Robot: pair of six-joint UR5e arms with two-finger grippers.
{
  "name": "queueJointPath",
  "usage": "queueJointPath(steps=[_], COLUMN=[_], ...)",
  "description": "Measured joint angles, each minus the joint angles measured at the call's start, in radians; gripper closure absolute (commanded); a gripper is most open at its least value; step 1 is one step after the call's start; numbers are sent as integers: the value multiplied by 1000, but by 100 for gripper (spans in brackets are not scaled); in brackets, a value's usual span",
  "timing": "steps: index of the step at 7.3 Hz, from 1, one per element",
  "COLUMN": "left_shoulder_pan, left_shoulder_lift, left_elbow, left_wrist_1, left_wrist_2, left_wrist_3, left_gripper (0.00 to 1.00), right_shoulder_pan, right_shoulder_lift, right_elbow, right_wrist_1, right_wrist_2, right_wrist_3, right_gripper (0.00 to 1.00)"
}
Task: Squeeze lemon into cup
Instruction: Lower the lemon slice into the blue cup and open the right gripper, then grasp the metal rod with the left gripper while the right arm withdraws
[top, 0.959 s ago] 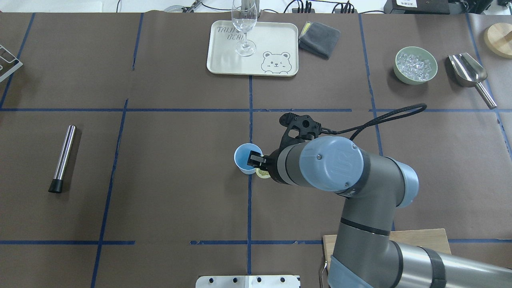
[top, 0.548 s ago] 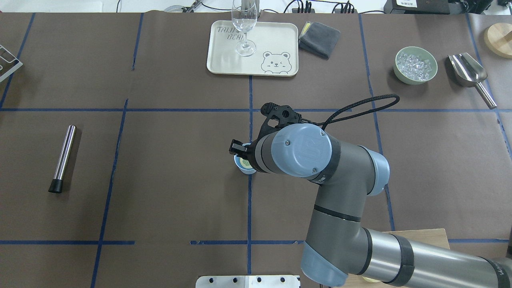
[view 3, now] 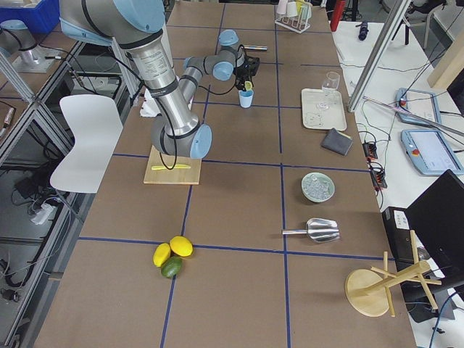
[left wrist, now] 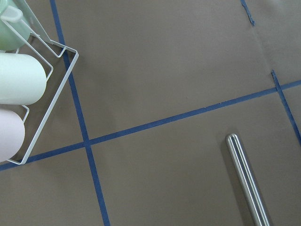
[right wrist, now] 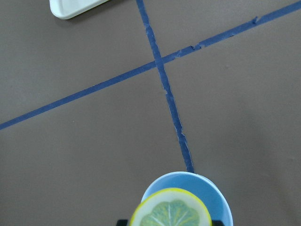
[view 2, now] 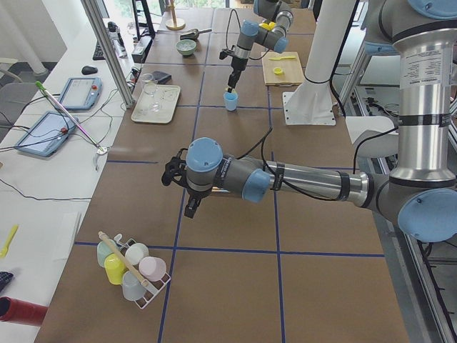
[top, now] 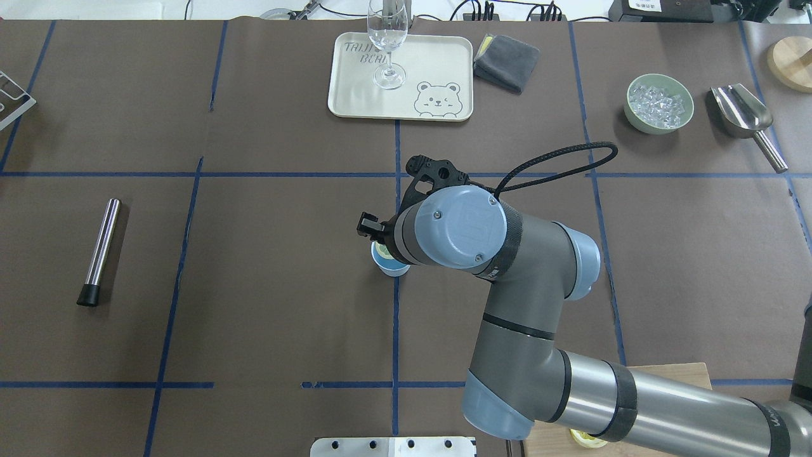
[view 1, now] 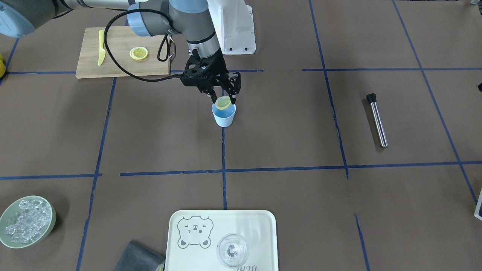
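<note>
A: Over the cup (view 1: 223,116) on the tabletop (view 1: 301,150)?
B: I have the lemon (view 1: 223,102) pinched in my right hand (view 1: 223,100), tilted, just above its mouth.
A: Obstructions?
B: Overhead, my wrist (top: 453,228) hides most of the cup; spare slice (view 1: 139,53) and knife (view 1: 100,47) lie well apart.

**Grey tubes, pale-blue caps, black tooling**

The right arm (top: 539,330) is made of matte grey cylinders with glossy pale-blue joint caps. The large round cap bears a faint embossed logo and small screws near its rim. Black rings band the links. A braided black cable (top: 558,158) loops off the wrist. The right gripper (view 1: 223,101) is skeletal black plastic. The left arm (view 2: 307,182) has the same colours.
</note>
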State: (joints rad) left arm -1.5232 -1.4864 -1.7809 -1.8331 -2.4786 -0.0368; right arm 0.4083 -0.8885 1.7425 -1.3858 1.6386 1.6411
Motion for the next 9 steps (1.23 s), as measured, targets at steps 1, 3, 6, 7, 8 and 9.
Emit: queueJointPath(steps=[1,3,6,7,8,9], left_shoulder_pan=[0,0,57,127,197,270], left_shoulder_lift=[0,0,-53,-86,-123,-153], left_elbow=[0,0,8,30,56,73], left_wrist_1=[0,0,-64,-128,-169,-187], left_wrist_2=[0,0,9,19,58,131], left_wrist_3=[0,-3,-216,-326,-436,-524], left_gripper=[0,0,0,0,0,2], right_shoulder_pan=[0,0,67,118,174,240], right_shoulder_lift=[0,-1,-46,-111,-186,-268], right_elbow=[-3,-5,48,103,153,186], right_wrist_1=[0,1,-2,1,3,7], right_wrist_2=[1,1,118,181,240,299], right_wrist_3=[-1,-1,-18,-62,-147,-251], right_gripper=[15,1,0,0,0,0])
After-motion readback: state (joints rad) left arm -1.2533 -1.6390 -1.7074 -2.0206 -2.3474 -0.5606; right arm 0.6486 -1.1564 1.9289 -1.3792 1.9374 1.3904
